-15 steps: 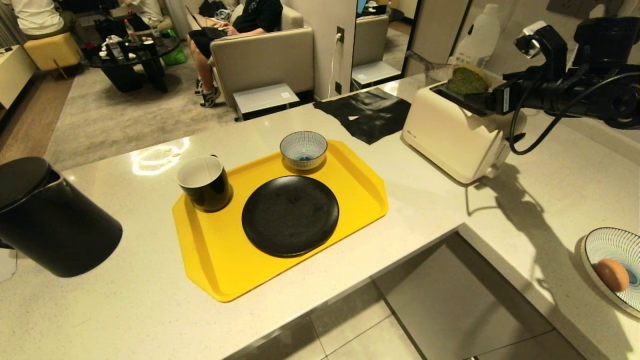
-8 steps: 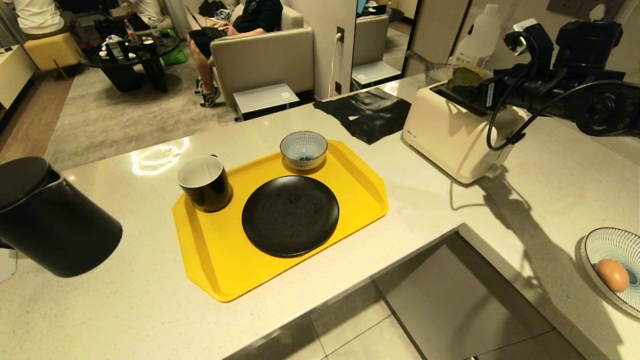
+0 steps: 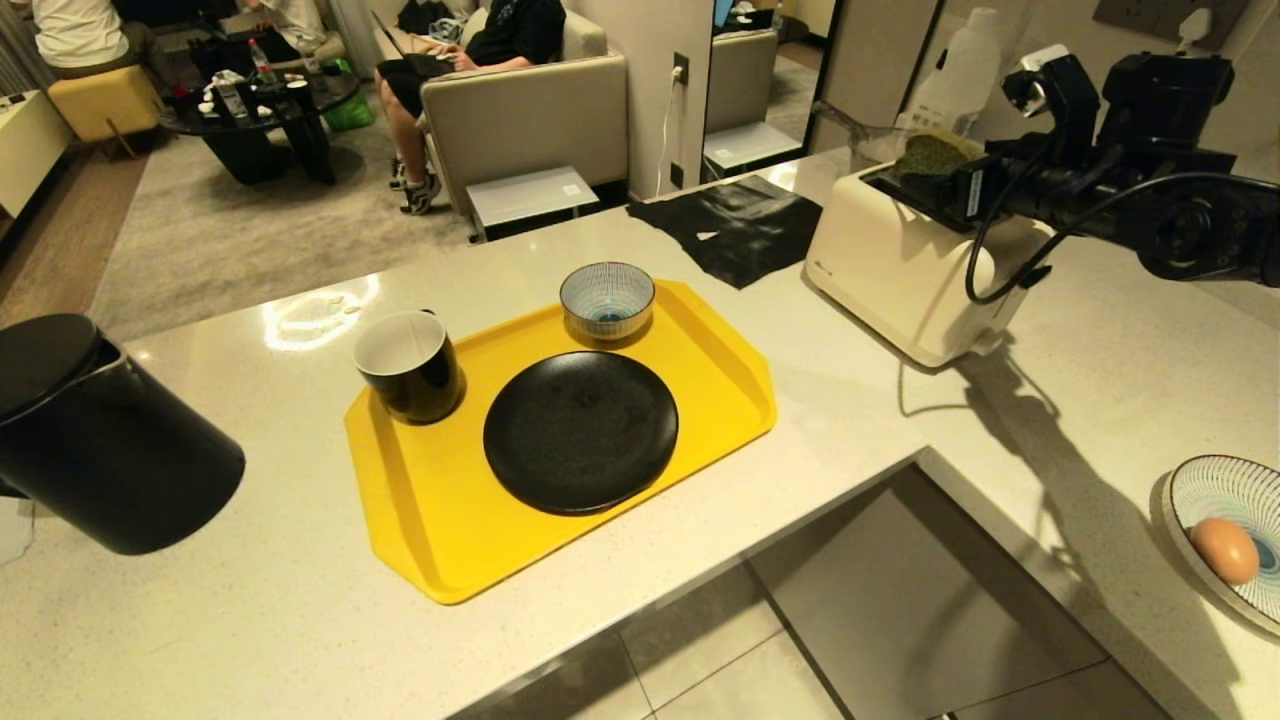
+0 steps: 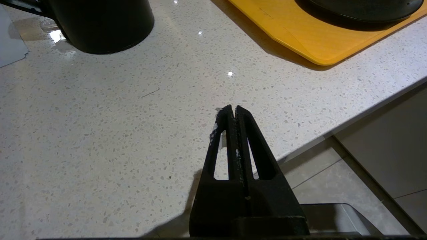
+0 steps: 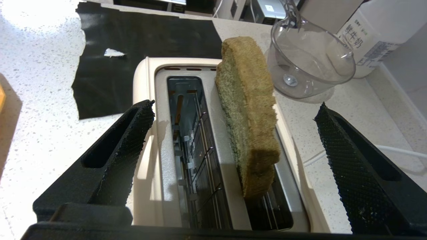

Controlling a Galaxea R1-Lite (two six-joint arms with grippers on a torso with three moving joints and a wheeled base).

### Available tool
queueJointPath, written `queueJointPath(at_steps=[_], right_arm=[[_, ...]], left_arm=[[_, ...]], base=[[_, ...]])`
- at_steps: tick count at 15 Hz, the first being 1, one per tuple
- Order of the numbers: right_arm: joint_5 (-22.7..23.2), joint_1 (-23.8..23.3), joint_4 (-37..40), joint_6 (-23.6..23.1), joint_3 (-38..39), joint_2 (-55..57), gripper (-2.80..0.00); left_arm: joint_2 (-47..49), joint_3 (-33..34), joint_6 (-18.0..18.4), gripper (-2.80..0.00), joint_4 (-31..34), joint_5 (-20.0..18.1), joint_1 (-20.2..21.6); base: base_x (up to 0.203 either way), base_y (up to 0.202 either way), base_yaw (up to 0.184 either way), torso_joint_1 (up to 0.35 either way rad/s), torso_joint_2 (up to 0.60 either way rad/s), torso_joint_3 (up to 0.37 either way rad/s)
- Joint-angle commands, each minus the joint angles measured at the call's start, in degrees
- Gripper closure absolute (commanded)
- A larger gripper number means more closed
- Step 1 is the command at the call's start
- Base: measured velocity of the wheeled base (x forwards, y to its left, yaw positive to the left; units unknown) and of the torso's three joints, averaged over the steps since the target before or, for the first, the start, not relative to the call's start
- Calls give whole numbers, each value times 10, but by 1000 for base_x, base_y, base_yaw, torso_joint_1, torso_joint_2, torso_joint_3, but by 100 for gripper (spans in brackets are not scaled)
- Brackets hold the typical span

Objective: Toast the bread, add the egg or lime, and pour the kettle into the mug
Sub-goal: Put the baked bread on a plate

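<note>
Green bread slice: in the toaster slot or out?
In, but raised: the green bread slice stands in one slot of the cream toaster, sticking up above it.

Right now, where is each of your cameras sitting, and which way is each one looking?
Head view: high on my head, looking forward and down at the counter with the yellow tray, kettle and toaster; my right arm shows on the right.
Left wrist view: behind the shut left gripper, facing the counter; kettle, tray corner.
Right wrist view: behind the open right gripper, looking down on the toaster and the bread standing in one slot.
Shared: head and right wrist views both show toaster and bread.
</note>
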Motion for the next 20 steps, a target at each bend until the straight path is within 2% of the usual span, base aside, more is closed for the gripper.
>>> queueJointPath(at_steps=[1,20], right_arm=[[1,-1,-1,-1,-2,1,-280],[-11,-14,6,-9,-1,0,-280]], left_arm=[[0,0,0,0,0,0,0],[0,0,0,0,0,0,1]], base=[[0,0,0,0,0,0],[0,0,0,0,0,0]])
